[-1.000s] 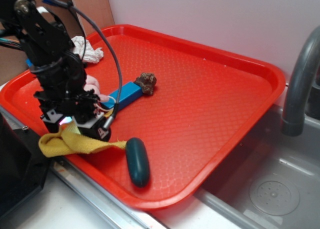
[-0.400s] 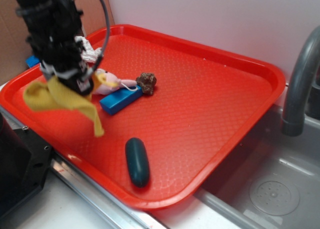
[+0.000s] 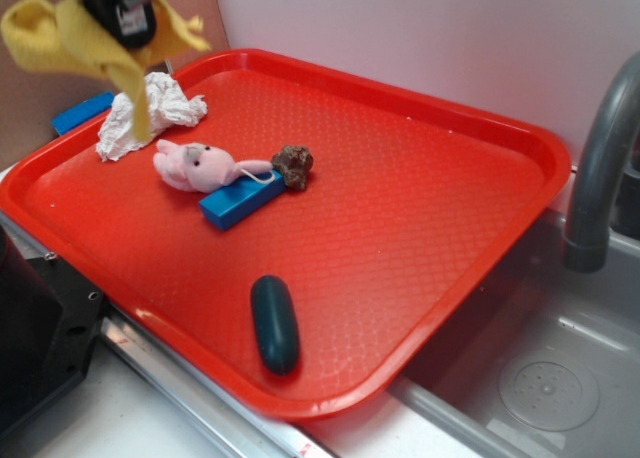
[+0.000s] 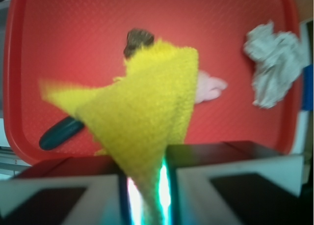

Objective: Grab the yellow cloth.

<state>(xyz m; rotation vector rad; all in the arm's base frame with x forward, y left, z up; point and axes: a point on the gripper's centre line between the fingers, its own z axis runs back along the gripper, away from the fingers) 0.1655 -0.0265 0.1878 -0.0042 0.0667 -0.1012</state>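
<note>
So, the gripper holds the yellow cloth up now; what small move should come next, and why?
Probably just hold the height with the jaws kept shut. The gripper is clamped on the yellow cloth, which hangs clear above the red tray and touches neither the white wad nor the pink plush toy. The grab looks done; opening would drop it.

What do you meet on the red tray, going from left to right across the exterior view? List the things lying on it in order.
White crumpled wad → pink plush toy → blue block → dark teal oblong object → brown lump.
</note>
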